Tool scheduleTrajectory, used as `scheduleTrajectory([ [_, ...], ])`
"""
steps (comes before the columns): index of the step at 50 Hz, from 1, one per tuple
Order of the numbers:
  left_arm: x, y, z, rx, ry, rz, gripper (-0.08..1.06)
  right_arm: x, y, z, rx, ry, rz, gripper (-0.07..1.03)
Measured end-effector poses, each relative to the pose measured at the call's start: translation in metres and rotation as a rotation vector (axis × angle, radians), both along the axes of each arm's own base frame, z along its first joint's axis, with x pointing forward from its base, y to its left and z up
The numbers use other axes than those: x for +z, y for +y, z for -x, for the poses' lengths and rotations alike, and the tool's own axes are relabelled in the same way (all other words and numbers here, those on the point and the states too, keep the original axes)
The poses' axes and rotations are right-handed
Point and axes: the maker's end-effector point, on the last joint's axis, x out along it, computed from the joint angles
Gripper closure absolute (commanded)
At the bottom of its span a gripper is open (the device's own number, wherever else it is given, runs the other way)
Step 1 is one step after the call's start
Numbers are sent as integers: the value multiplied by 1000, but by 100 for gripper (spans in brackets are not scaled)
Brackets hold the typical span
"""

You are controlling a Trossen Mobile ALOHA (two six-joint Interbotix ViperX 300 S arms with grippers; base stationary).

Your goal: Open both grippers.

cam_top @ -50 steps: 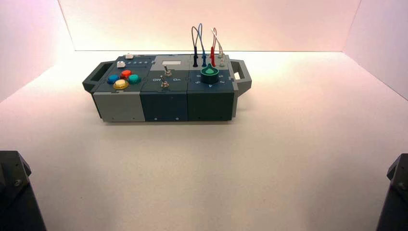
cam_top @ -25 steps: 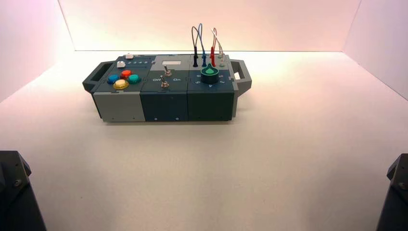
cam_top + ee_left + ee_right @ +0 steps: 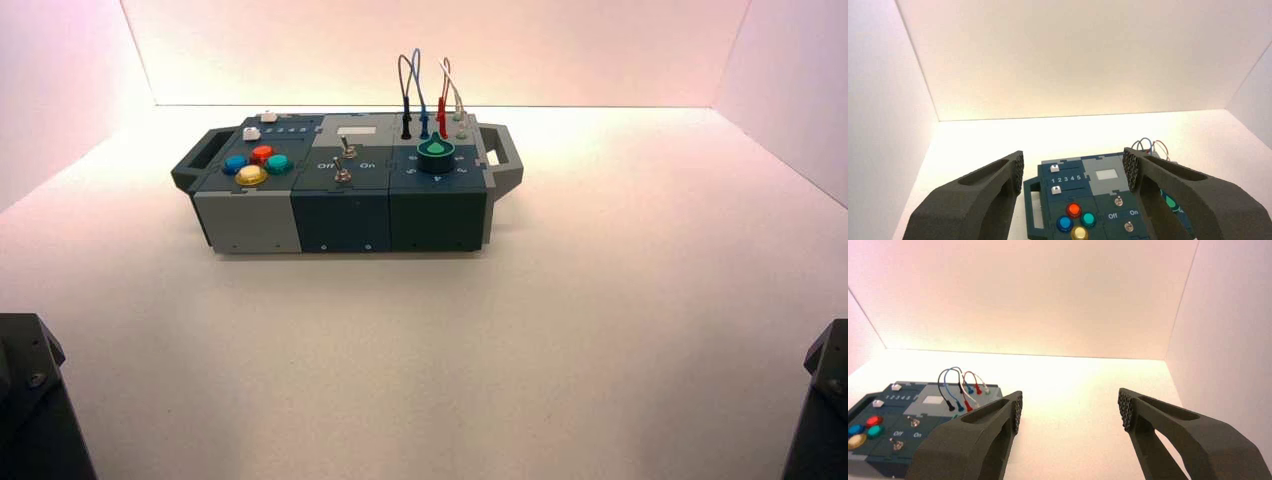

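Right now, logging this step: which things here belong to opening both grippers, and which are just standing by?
Job:
left gripper, open, parked short of the box
right gripper, open, parked

Standing by:
box
coloured buttons
toggle switches
green knob
wires

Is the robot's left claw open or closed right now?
Open. The left gripper has its two fingers spread wide apart, holding nothing.

The high view looks down from behind; both wrist views face forward, sharing the box (image 3: 345, 185).
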Motion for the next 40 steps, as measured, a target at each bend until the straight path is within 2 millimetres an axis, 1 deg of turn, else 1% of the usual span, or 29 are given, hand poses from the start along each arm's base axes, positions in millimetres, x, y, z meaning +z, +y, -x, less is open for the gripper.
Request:
scheduleTrajectory([
  [6,2,-2,-3,-6,6,-1,-5,1,0,0,0,-4,-2,-3],
  [40,-3,-3,-8,-8,29,-2,-5,0,1,0,3,-1,-6,-3],
])
